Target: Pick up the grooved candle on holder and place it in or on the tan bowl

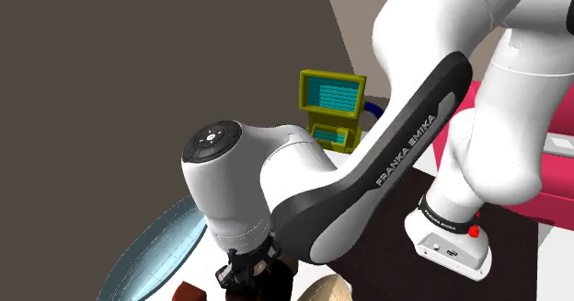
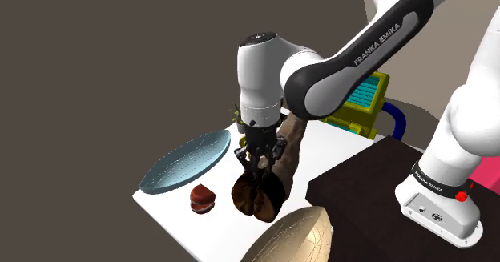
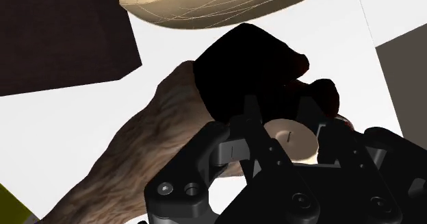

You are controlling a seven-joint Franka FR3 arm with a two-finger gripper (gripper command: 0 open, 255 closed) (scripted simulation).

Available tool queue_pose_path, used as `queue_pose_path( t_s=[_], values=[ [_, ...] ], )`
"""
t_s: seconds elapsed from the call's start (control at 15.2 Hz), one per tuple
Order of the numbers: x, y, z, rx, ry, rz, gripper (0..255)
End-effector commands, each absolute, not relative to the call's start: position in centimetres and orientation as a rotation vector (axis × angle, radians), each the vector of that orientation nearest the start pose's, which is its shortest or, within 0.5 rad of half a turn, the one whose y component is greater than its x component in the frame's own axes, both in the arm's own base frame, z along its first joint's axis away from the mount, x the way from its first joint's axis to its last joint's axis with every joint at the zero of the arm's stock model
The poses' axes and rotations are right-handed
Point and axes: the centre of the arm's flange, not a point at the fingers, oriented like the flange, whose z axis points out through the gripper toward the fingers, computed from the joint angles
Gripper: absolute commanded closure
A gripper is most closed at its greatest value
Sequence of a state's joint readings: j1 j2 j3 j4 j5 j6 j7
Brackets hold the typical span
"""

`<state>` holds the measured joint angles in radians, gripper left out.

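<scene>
On the dark band of the white arm [image 1: 405, 152], big white letters say "FRANKA EMIKA". You can read them in the shoulder view and in the second exterior view. The black ring at the foot of the arm has small white letters too, but they are too tiny to be sure of. The black gripper [image 2: 256, 169] points down over the white desk [image 2: 320, 152]. Its jaws are only a little way apart. In the wrist view they sit tight on both sides of the round cream top of the candle [image 3: 293, 138], which has a thin line in its middle, so they seem to hold it. Just past the jaws is a dark lump [image 3: 250, 68], and I cannot tell what it is. A rough brown thing [image 3: 130, 154] lies on the desk beside it and runs back under the gripper. The candle is over the desk, near the tan bowl [image 2: 292, 236] but not in it. There is one arm, one gripper, one candle and one tan bowl. There is one pale blue glass dish [image 2: 186, 163] and one small red-brown lump [image 2: 202, 198], which sits between the dish and the gripper. There is one yellow box [image 1: 331, 97] with blue-green panels at the far end of the desk. The arm stands on one dark stand [image 2: 360, 188].
</scene>
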<state>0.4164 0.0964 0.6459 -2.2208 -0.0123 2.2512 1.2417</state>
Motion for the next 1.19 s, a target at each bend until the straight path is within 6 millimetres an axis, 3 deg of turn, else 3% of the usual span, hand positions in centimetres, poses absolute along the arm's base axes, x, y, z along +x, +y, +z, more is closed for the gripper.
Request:
queue_pose_path(
  t_s=[0.0,0.59,1.12],
  values=[
    [23.1,47.0,33.8,-3.152,0.273,0.102,255],
    [11.5,50.1,34.7,-3.152,0.273,0.102,255],
    [11.5,50.1,30.4,-3.152,0.273,0.102,255]
  ],
)
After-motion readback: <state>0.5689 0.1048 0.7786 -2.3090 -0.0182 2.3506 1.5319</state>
